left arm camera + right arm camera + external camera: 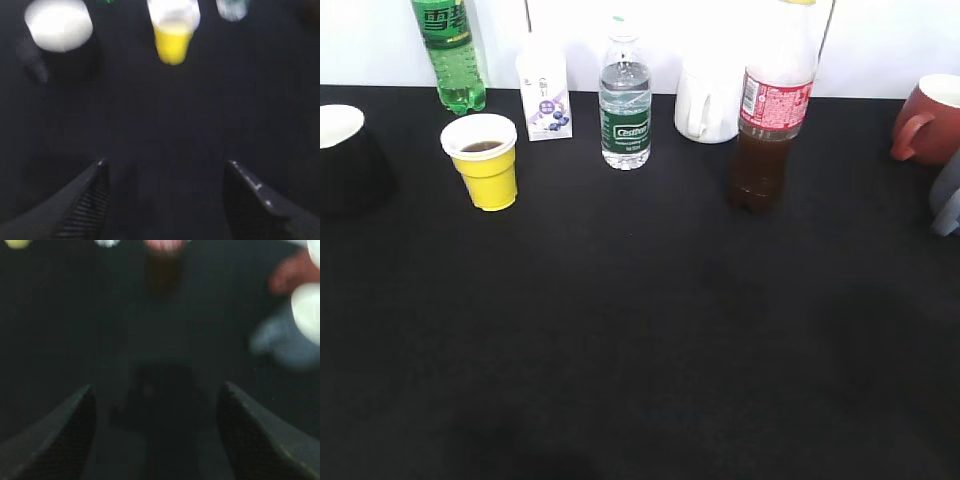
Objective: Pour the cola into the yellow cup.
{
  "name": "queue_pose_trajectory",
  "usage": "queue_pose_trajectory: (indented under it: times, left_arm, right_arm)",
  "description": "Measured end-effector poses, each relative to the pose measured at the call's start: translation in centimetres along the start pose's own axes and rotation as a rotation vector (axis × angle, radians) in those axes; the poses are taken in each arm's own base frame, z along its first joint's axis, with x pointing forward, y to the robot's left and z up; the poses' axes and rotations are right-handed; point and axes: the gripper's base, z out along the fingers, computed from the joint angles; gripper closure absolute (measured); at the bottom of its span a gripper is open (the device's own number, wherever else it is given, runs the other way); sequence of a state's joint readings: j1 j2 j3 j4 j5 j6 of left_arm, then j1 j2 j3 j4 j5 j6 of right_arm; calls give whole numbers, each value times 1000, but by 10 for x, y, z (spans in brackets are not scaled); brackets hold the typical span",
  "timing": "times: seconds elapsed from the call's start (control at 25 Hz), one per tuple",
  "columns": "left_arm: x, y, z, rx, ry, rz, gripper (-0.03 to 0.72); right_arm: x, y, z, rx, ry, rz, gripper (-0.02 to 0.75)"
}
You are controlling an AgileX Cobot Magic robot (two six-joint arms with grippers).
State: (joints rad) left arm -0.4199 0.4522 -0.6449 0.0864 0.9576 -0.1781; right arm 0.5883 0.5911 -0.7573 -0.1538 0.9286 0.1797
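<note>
The cola bottle (770,120) stands upright at the back right of the black table, with a red label and dark liquid in its lower half. It also shows blurred at the top of the right wrist view (162,265). The yellow cup (485,160) stands at the back left with a little dark liquid inside; it also shows in the left wrist view (172,30). My left gripper (165,165) is open and empty, well short of the cup. My right gripper (156,390) is open and empty, well short of the cola. Neither gripper shows in the exterior view.
Along the back stand a green soda bottle (448,50), a small white carton (545,95), a clear water bottle (625,100) and a white mug (708,100). A red mug (930,120) and a grey object (948,200) are at the right edge. A black cup with white inside (345,155) is at the left edge.
</note>
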Motion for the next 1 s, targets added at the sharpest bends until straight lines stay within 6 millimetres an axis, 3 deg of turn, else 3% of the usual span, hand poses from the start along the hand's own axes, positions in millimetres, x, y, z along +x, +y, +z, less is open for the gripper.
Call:
queue_pose_trajectory:
  times: [0.08,0.16,0.28,0.4,1.0]
  left_arm:
    - [26,1,-6,26,-2,2,155]
    - [35,3,-18,34,-66,32,155]
    - [53,6,-16,29,-46,67,160]
    - [55,6,-17,31,-49,75,168]
    - [55,6,-17,18,-49,68,196]
  right_arm:
    - [40,-1,-6,-28,45,28,168]
    - [71,-3,-13,-57,1,72,168]
    - [97,-11,-29,-23,-116,99,168]
    - [102,-18,-37,21,-177,142,168]
    - [103,-19,-37,30,-174,143,168]
